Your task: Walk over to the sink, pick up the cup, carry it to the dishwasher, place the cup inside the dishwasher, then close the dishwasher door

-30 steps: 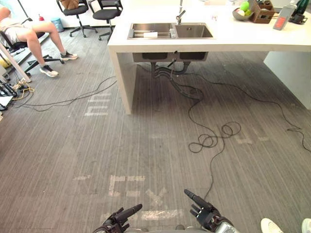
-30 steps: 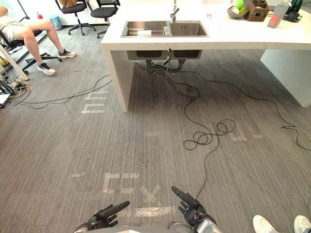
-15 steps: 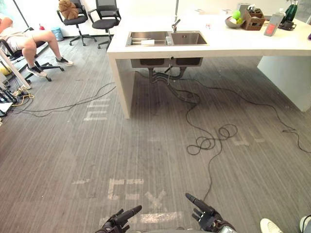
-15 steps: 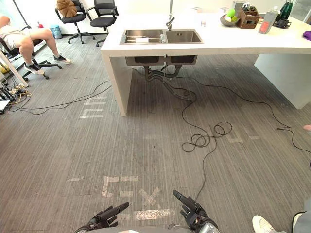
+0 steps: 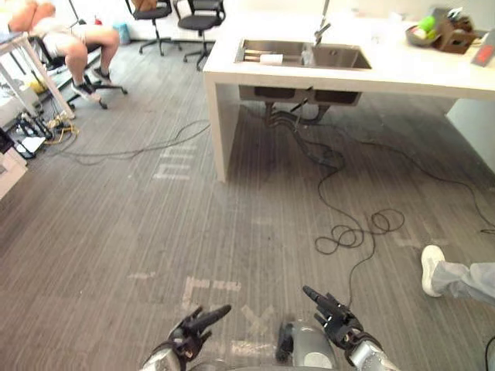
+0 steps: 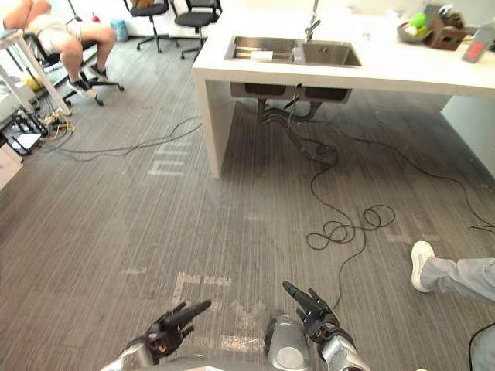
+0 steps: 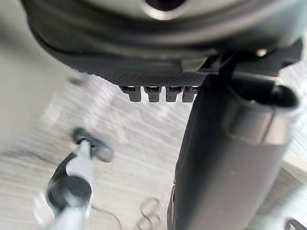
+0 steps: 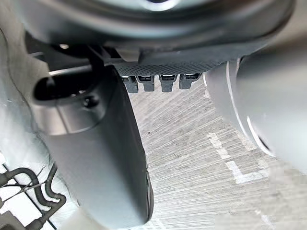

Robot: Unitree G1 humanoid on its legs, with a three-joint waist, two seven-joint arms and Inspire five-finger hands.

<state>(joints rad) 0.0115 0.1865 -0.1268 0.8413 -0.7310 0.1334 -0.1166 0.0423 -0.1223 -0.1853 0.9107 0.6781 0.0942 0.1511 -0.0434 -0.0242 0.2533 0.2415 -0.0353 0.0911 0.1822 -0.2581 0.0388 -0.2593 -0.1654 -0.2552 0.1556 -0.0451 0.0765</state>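
Both robot hands hang low over the grey floor (image 5: 116, 232), released and empty: the left robot hand (image 5: 193, 331) and the right robot hand (image 5: 334, 317) have their fingers stretched forward. Far ahead of them, more to the right robot hand's side, stands the white table (image 5: 232, 73) with the sink (image 5: 340, 58) set in it. A small white thing (image 5: 271, 58) lies in the sink's left basin; whether it is the cup cannot be told. Farther right on the table, a bowl (image 5: 414, 37) holds green fruit (image 5: 427, 23).
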